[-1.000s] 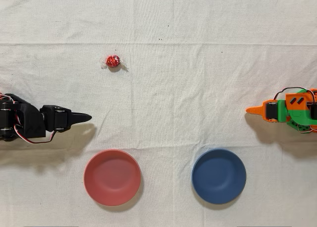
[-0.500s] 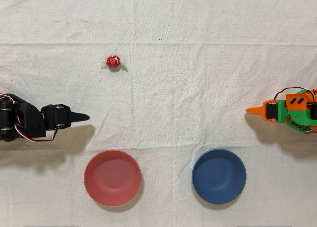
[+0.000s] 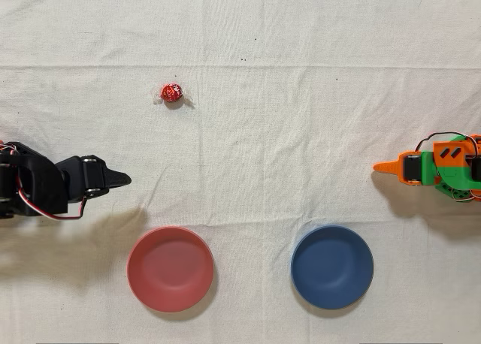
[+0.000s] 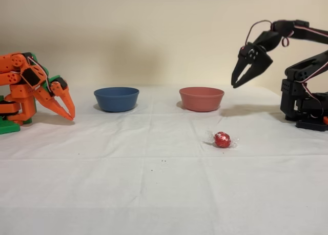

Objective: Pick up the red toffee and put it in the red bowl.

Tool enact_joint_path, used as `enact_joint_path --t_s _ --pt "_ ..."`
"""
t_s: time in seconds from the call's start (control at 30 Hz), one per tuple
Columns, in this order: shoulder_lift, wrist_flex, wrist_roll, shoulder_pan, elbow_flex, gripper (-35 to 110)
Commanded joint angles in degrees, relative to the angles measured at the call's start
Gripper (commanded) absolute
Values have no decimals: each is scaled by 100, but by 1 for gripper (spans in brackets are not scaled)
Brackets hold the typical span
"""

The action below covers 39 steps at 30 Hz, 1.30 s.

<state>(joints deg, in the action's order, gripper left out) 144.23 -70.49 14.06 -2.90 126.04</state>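
Red toffee (image 4: 222,139), lower centre-right on worktop: light, slippery foil, best gripped across round body; hand (image 4: 241,80) raised, shut, empty.

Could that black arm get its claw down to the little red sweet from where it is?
Probably yes. The claw hangs raised and shut, and only bare cloth lies between it and the sweet; the bowls sit off to the other side.

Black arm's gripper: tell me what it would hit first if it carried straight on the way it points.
Probably only the white cloth. In the fixed view the gripper hangs high, shut, pointing down. The red bowl and red toffee seem off that line, though depth is unclear.
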Motion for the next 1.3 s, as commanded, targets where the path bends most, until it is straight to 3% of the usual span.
enact_joint_path --t_s 0.0,0.33,0.63,1.27 --pt "-483 -729 264 229 -1371 1" --pt "-1644 -1327 -237 1151 -2725 1" --pt "-2391 -1125 -729 2021 -3050 1" --pt "-3973 -18 -1318 2628 -3032 1"
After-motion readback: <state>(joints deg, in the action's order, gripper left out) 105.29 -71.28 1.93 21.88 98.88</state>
